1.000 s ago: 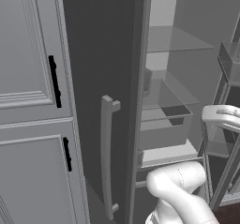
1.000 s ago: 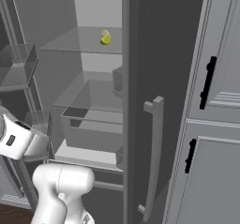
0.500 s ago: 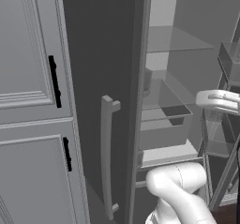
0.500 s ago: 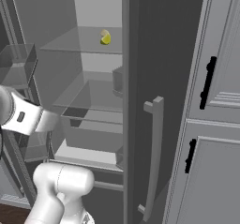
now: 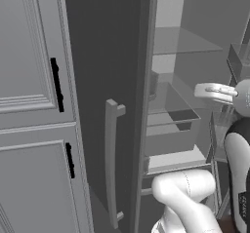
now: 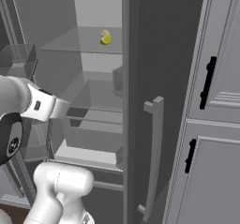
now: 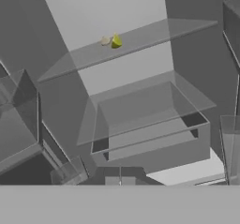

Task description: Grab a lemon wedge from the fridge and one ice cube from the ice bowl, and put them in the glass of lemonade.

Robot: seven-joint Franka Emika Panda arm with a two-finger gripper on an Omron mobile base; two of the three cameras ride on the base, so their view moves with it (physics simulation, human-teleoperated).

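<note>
The fridge (image 5: pixel 102 56) stands with both doors swung open, and its pale shelves are in sight. The lemon wedge (image 6: pixel 105 38), small and yellow-green, lies on the upper glass shelf (image 7: pixel 140 35) toward the back; the hand view also has the lemon wedge (image 7: pixel 116 41) at upper left of centre. My gripper (image 5: pixel 201 90) is shut and empty. It is held in front of the open fridge at about drawer height, below and short of the wedge. The ice bowl and the glass of lemonade are out of view.
A clear drawer (image 7: pixel 150 124) sits under the wedge's shelf. The fridge's open dark doors (image 6: pixel 154 40) with their long bar handles stand beside the opening. Door bins (image 7: pixel 18 110) hang on the open doors. Panelled grey cabinets (image 5: pixel 29 105) flank the fridge.
My hand has risen and moved in toward the fridge's open compartment. The wedge has not moved.
</note>
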